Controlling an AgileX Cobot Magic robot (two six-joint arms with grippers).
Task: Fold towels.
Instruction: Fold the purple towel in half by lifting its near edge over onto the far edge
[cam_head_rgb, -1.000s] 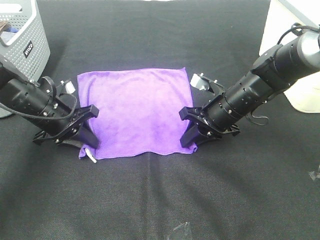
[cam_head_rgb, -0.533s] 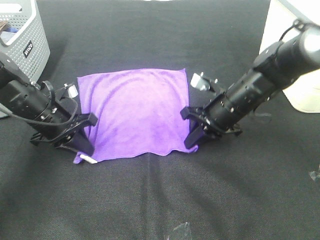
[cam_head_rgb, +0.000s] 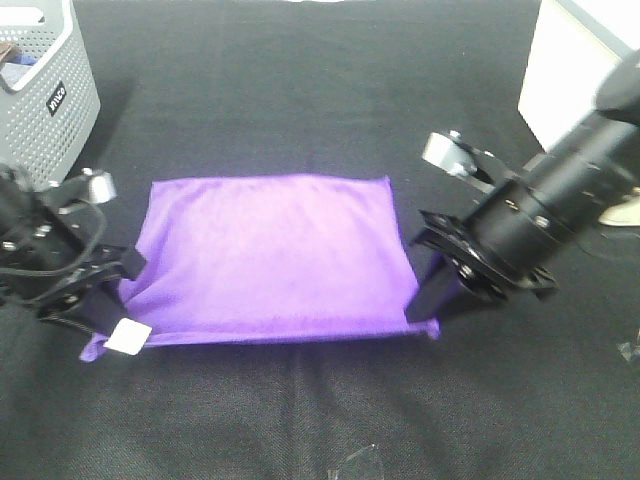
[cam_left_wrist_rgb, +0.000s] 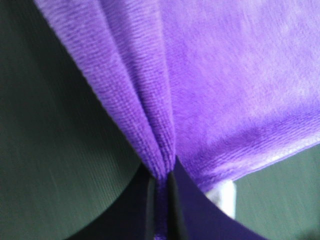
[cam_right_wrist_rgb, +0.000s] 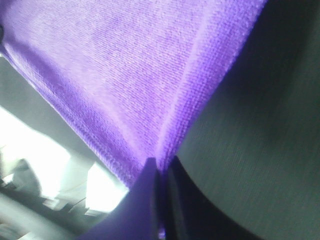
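The black desk (cam_head_rgb: 300, 80) is carrying a grey perforated basket (cam_head_rgb: 45, 100) at its far left and a white box (cam_head_rgb: 575, 60) at its far right.

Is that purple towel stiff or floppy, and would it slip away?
Probably floppy: the towel bunches into folds where the left gripper pinches it. Likely light: two corner pinches lift its edge. Its fuzzy pile probably resists slipping from the right gripper.
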